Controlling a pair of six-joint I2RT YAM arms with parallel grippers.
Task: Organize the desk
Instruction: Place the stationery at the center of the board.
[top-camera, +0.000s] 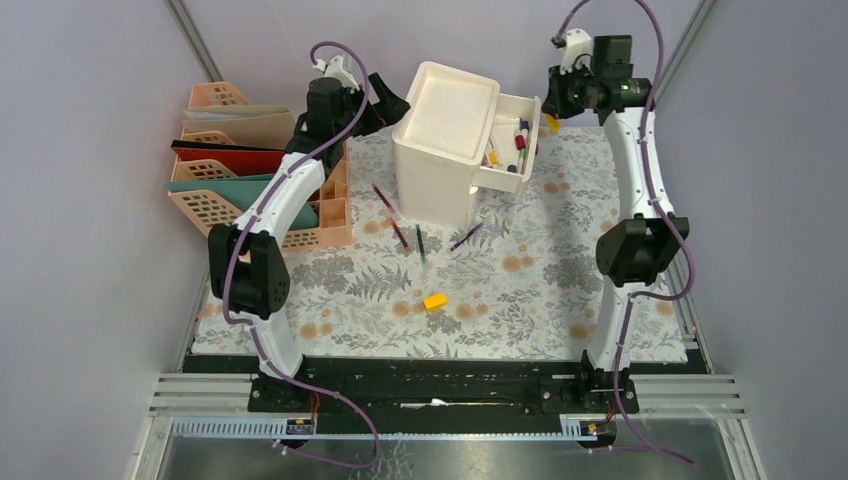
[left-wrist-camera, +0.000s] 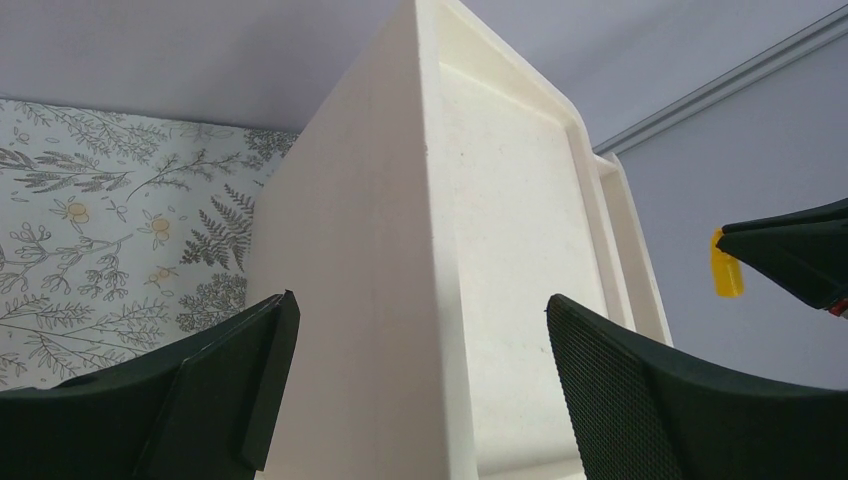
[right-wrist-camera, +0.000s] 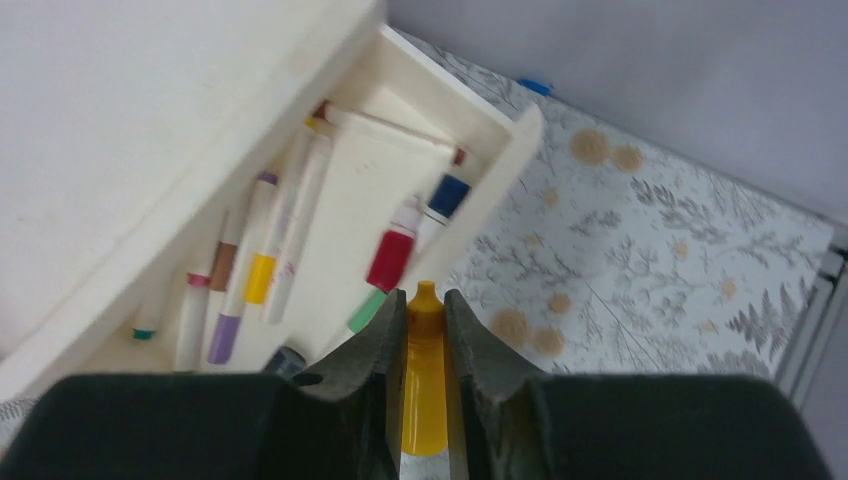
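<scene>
Top external view: The desk (top-camera: 560, 290) spans the work area between the two arm bases. A white drawer unit (top-camera: 440, 150) stands at its far middle with the drawer (top-camera: 512, 150) pulled out to the right, which gives an open bin for loose items. Four pens (top-camera: 420, 243) and a yellow block (top-camera: 435, 300) lie on the cloth in front of the unit and are judged unsorted. A file rack (top-camera: 250, 200) occupies the far left corner. The left gripper (top-camera: 390, 103) sits at the unit's far left edge. The right gripper (top-camera: 553, 105) hangs just beside the drawer's outer wall

Left wrist view: The fingers (left-wrist-camera: 230, 390) are spread wide, one on each side of the unit's upper corner. No contact is visible and nothing is held. This position is judged to be a bracing stance, ready to steady the unit while the drawer is loaded

Right wrist view: The jaws are clamped on a yellow marker (right-wrist-camera: 424, 400), held along its barrel with the tip projecting forward. The tip points at the drawer, where other markers (right-wrist-camera: 390, 255) lie side by side. The step in hand is judged to be depositing this marker among them
</scene>
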